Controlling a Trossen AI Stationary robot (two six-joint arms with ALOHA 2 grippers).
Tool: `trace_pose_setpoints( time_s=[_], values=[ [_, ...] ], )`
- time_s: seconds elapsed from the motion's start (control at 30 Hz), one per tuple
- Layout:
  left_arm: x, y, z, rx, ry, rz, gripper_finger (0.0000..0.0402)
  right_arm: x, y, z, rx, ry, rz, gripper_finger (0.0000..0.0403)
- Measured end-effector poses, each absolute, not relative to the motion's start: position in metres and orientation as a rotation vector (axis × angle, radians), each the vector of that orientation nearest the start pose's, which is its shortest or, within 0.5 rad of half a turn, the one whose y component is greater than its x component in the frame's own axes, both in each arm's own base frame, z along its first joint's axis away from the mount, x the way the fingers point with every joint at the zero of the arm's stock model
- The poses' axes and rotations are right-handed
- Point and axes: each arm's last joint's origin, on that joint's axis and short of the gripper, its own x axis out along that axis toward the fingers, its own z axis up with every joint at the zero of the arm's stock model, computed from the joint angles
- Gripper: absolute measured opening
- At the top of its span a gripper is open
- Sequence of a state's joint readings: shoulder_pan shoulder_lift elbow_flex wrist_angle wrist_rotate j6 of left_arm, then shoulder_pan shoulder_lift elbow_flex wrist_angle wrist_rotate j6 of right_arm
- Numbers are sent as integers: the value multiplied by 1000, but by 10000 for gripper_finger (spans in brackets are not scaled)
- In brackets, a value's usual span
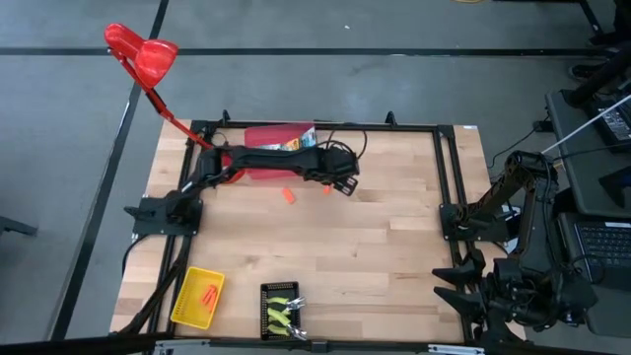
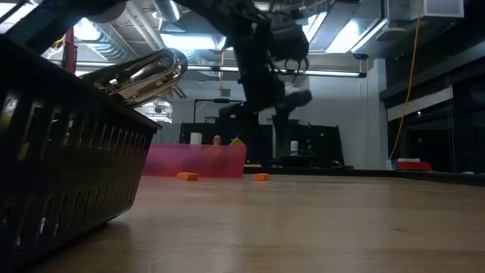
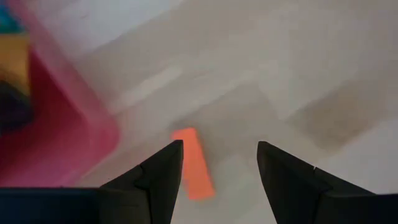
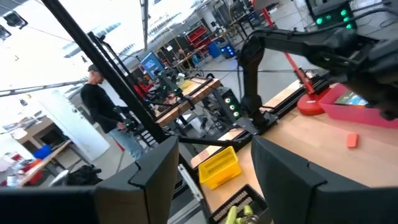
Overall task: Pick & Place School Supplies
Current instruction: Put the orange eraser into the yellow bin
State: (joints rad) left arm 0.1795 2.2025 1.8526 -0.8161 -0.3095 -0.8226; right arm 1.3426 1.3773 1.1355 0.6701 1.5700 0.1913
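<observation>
Wooden bench (image 1: 325, 247) with a black frame around it, grey floor all round, workshop room behind in the low view. Left tool (image 1: 347, 185) hangs above the far middle of the bench, fingers spread with nothing between them; one orange piece (image 3: 194, 163) lies flat on the wood right under it, nearer one finger than the other, just beside the red tray (image 1: 258, 163). Second orange piece (image 1: 287, 197) sits on the wood a bit to the left, also just in front of that tray. A printed box (image 1: 298, 141) shows in the red tray, partly hidden by the arm. Yellow tray (image 1: 198, 298) at the near left edge holds more orange pieces (image 1: 208, 294). Black tray (image 1: 283, 311) next to it holds yellow-green-handled tools (image 1: 281, 310). Red desk lamp (image 1: 141, 51) sticks out past the far left corner. Right tool (image 4: 212, 163) is parked off the bench's right side, fingers spread, empty. A person (image 4: 102, 102) in dark clothes stands in the background of the right wrist view.
</observation>
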Motion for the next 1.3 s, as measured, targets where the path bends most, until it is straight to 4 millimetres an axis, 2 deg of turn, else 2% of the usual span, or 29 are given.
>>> trace_pose_setpoints(
  time_s=[0.17, 0.27, 0.5, 0.8, 1.0, 1.17, 1.3],
  values=[
    [448, 105, 197, -699, 904, 1012, 203, 92, 270, 391, 635, -76, -186, 208],
    [448, 109, 197, -703, 923, 984, 206, 93, 271, 390, 632, -77, -175, 208],
    [451, 94, 197, -681, 917, 981, 221, 93, 271, 390, 623, -77, -173, 208],
    [459, 86, 166, -703, 965, 996, 222, 93, 272, 390, 627, -81, -141, 208],
    [462, 86, 153, -703, 997, 984, 221, 93, 273, 391, 648, -84, -122, 208],
    [462, 86, 153, -689, 987, 1000, 220, 93, 273, 391, 650, -85, -121, 208],
    [461, 89, 153, -705, 1009, 973, 200, 93, 273, 391, 650, -85, -121, 207]
  ],
)
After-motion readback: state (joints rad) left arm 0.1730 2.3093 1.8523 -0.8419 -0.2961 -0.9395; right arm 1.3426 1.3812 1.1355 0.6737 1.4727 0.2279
